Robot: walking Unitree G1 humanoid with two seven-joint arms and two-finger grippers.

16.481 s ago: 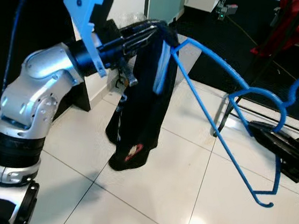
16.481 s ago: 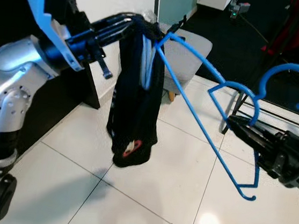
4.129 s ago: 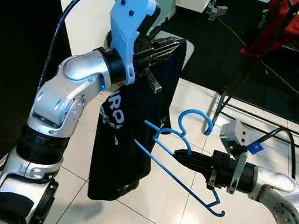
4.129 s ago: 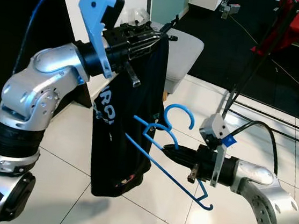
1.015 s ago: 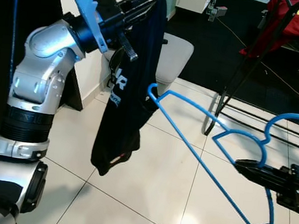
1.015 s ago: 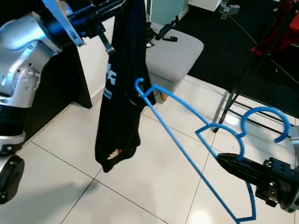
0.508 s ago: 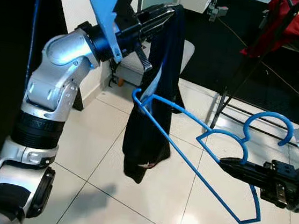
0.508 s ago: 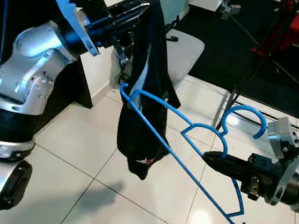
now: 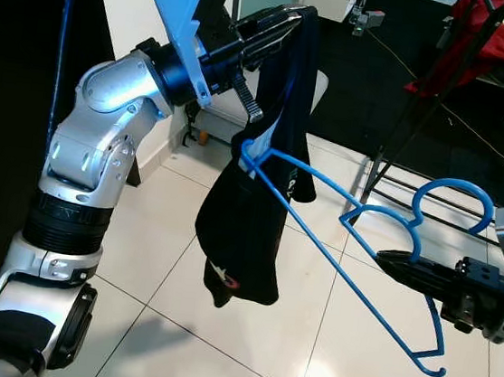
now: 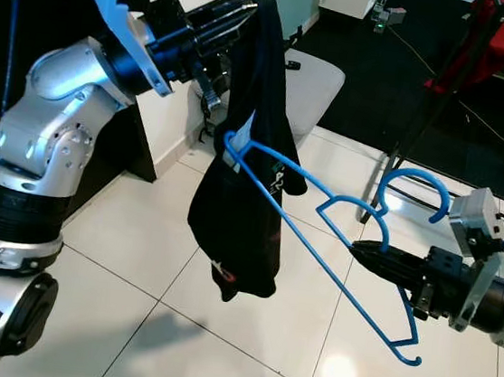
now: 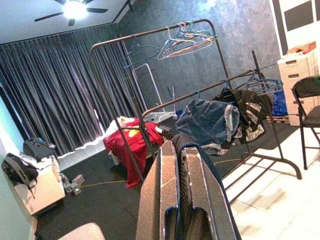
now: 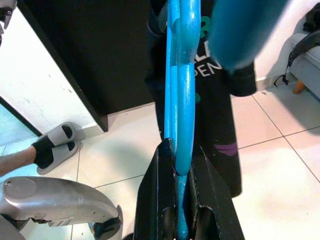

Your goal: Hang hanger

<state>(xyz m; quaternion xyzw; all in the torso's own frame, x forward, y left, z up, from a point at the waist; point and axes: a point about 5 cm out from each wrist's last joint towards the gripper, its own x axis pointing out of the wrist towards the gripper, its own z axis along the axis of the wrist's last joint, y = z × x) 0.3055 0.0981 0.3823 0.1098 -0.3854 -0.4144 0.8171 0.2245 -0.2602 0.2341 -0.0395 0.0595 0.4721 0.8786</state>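
White tiled floor; grey stool, clothes rack standing on it.

Left tool raised and clamped; right tool low, clamped.

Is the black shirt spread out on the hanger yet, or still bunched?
Still bunched. The black shirt dangles crumpled from the left gripper; only the far tip of the blue hanger, held by the right gripper, reaches in front of it.
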